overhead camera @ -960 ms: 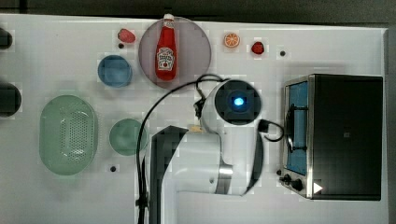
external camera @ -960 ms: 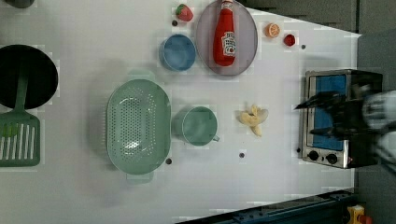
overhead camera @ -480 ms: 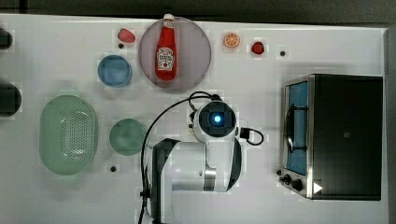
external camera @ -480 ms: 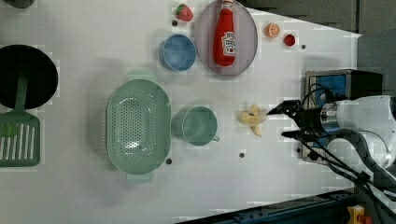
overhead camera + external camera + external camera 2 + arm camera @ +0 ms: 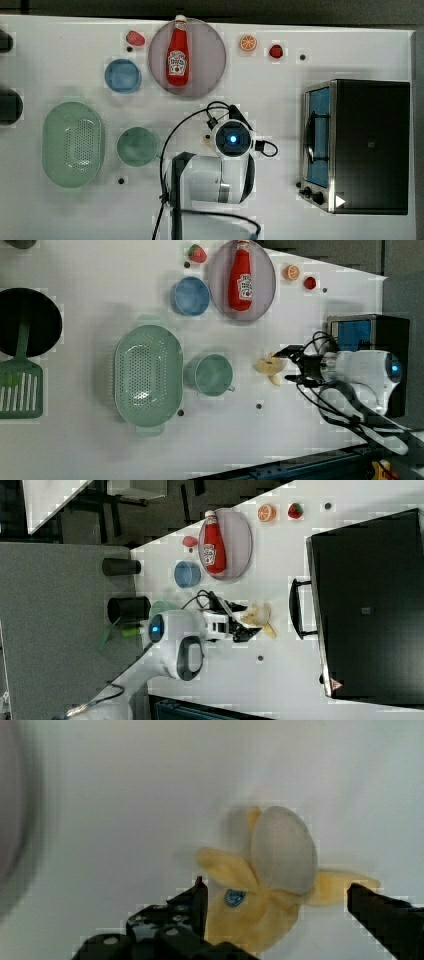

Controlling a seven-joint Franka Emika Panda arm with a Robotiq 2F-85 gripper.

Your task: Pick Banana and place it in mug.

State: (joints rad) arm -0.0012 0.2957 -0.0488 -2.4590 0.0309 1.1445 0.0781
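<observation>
The banana (image 5: 280, 865), a pale yellow-cream peeled toy, lies on the white table between my gripper's (image 5: 277, 897) two black fingers, which stand wide open on either side of it. In the left view my gripper (image 5: 288, 365) reaches the banana (image 5: 269, 369) from the left view's right, and the teal-green mug (image 5: 214, 375) stands upright just to the banana's left. In the right view my gripper (image 5: 246, 624) is down over the banana (image 5: 259, 615). In the top view the arm's wrist (image 5: 232, 139) covers the banana, with the mug (image 5: 136, 146) to its left.
A black toaster oven (image 5: 360, 145) stands at the top view's right. A plate (image 5: 210, 55) with a ketchup bottle (image 5: 178, 59), a blue cup (image 5: 122, 76), an orange slice (image 5: 248, 43) and a perforated green basket (image 5: 72, 144) surround the mug. A black pan (image 5: 25, 322) and green spatula (image 5: 17, 390) lie at the left view's left.
The arm has come down, so the open fingers now straddle the banana. The banana and mug have not moved.
</observation>
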